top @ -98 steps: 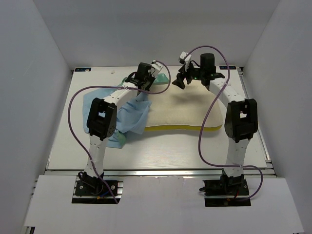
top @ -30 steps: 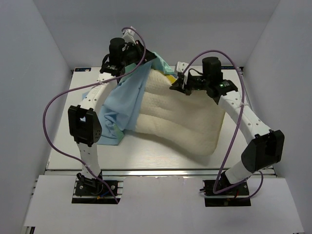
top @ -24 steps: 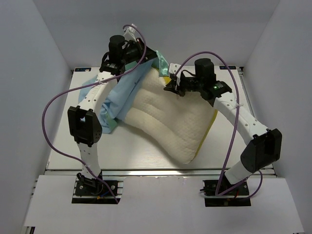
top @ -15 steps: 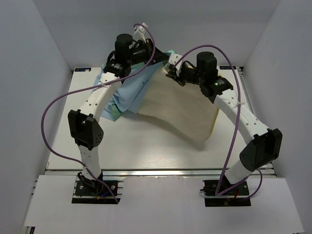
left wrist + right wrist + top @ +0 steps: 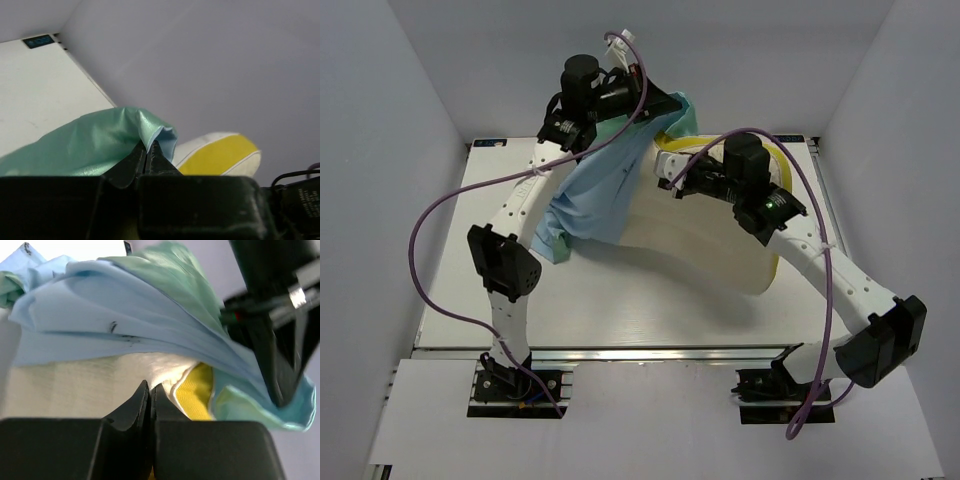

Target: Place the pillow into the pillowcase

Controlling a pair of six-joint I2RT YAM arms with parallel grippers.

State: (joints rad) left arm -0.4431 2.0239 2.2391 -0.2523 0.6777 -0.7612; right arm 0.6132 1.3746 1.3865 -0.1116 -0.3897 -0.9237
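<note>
Satin pillowcase (image 5: pixel 90 145); blue label (image 5: pixel 39 40) illegible

**Twin white-and-black arms trailing purple cable**

The left arm (image 5: pixel 525 192) and right arm (image 5: pixel 817 262) share one build: slim white links joined by chunky black joint housings (image 5: pixel 506 270), with a black cylindrical motor (image 5: pixel 580 72) near each wrist. A purple cable (image 5: pixel 428 215) loops loosely off each arm, running from base to wrist. Each arm stands on a black base (image 5: pixel 515 385) fixed to a silvery rail (image 5: pixel 650 353) along the near edge of the table (image 5: pixel 650 310). The left pincer (image 5: pixel 148 148) and right pincer (image 5: pixel 150 388) are matte black throughout, with a broad, blocky body and two narrow fingers tapering to thin tips.
</note>
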